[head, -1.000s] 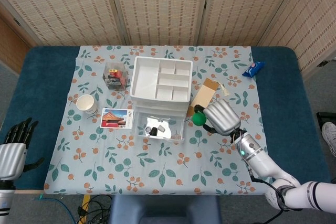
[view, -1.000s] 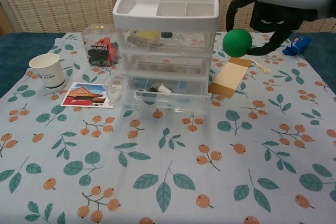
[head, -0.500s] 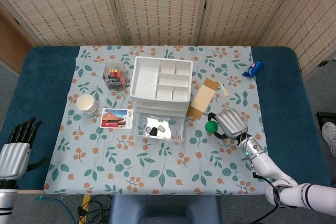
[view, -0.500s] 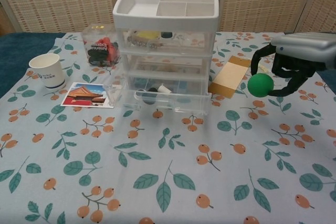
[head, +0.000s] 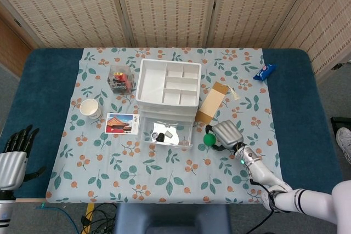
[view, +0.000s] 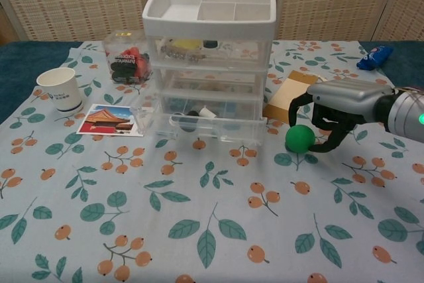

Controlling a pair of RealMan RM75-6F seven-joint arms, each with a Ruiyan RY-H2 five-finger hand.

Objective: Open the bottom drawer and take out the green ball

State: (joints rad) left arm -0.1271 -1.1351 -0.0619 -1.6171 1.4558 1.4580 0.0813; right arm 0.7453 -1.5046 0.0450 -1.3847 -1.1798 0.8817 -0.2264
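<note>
The green ball (head: 208,138) (view: 299,138) is low over the flowered cloth, just right of the open bottom drawer (head: 166,132) (view: 205,125). My right hand (head: 227,133) (view: 336,105) holds it, with fingers curled around it from above and behind. I cannot tell whether the ball touches the cloth. The white drawer unit (head: 167,87) (view: 211,4) stands mid-table, and small dark and white items lie in its pulled-out bottom drawer. My left hand (head: 14,155) hangs off the table's front left corner, fingers apart and holding nothing.
A paper cup (head: 90,108) (view: 58,89), a postcard (head: 122,123) (view: 110,119) and a clear box of small items (head: 121,77) (view: 127,64) lie left of the drawers. A cardboard piece (head: 213,103) (view: 290,97) lies behind the ball. A blue packet (head: 265,72) (view: 374,57) sits far right.
My right hand has carried the green ball down from beside the drawer unit's top to just over the cloth, ending closer to the open drawer. The left hand has barely moved.
</note>
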